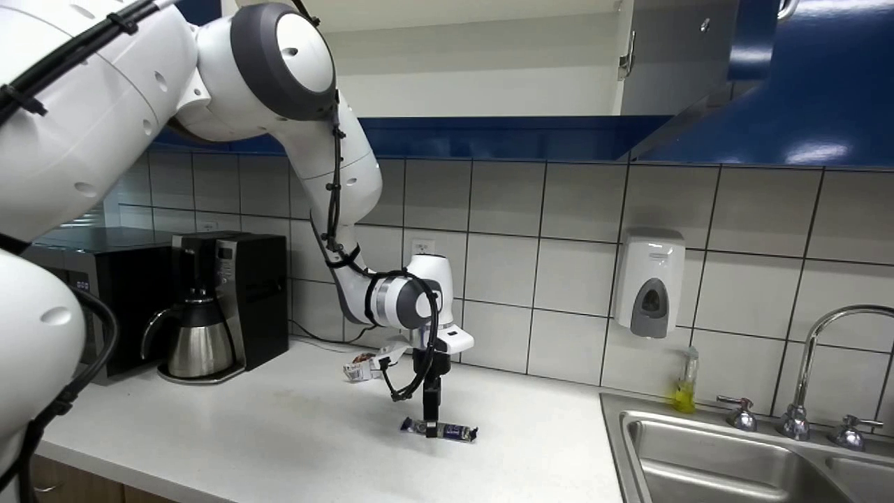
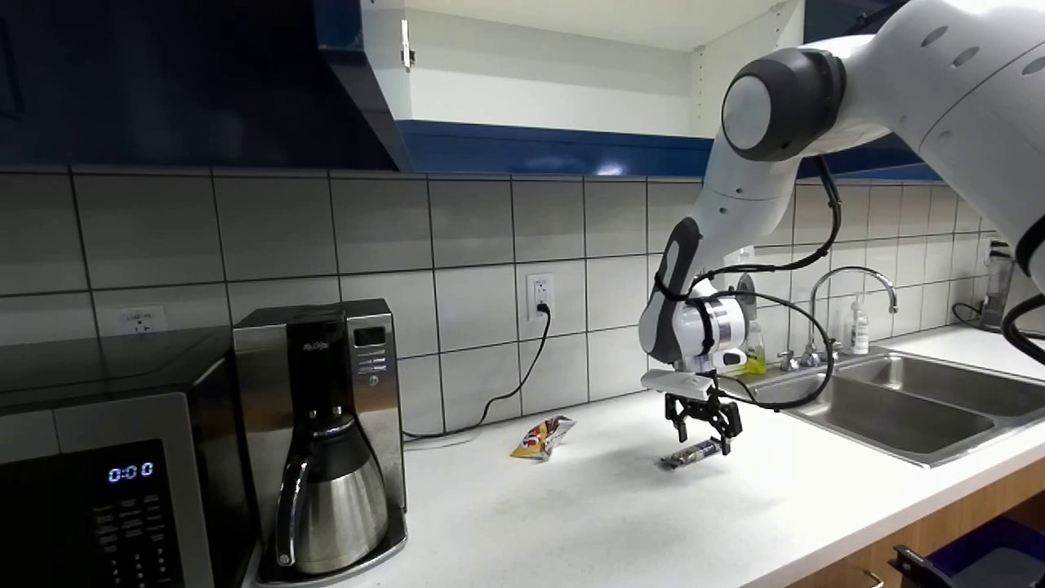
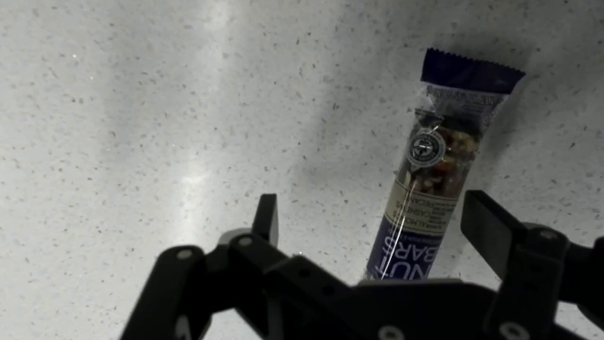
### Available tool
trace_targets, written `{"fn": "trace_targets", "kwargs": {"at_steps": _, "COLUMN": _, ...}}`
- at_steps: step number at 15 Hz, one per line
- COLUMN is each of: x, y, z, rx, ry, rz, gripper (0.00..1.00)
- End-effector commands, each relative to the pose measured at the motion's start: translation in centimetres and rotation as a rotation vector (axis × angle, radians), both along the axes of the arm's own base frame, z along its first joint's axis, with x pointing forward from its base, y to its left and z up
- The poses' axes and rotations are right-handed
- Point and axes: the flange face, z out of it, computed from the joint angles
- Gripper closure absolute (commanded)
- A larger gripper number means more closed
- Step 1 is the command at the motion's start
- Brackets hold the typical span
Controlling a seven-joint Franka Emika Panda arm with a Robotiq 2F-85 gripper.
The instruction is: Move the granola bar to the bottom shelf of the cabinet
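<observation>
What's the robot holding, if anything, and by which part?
Nothing: the gripper is open, and the granola bar lies on the counter between its fingers.

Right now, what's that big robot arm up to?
The robot arm is bent down over the counter. Its gripper is open, and the wrist view shows a granola bar between the fingers, not grabbed yet. The bar is meant for the open cabinet up on the wall.
</observation>
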Motion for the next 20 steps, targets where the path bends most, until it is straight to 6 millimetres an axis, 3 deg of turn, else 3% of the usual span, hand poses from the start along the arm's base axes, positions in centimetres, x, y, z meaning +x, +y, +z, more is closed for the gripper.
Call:
{"fn": "trace_targets", "kwargs": {"at_steps": 1, "x": 1.5, "y": -0.5, "z": -0.7, "rx": -0.005, "ry": -0.03, "rz": -0.045, "gripper": 0.0}}
{"fn": "trace_targets", "kwargs": {"at_steps": 14, "x": 3.4, "y": -0.5, "z": -3.0, "rx": -0.02, "ry": -0.032, "rz": -0.04, "gripper": 0.0}}
{"fn": "trace_targets", "kwargs": {"at_steps": 15, "x": 3.5, "y": -0.6, "z": -3.0, "rx": -0.021, "ry": -0.032, "rz": -0.039, "gripper": 0.25}}
{"fn": "trace_targets", "kwargs": {"at_steps": 16, "x": 3.5, "y": -0.6, "z": -3.1, "rx": -0.021, "ry": -0.033, "rz": -0.039, "gripper": 0.26}}
{"fn": "trace_targets", "kwargs": {"at_steps": 20, "x": 3.8, "y": -0.6, "z": -2.9, "rx": -0.022, "ry": -0.04, "rz": -0.036, "gripper": 0.58}}
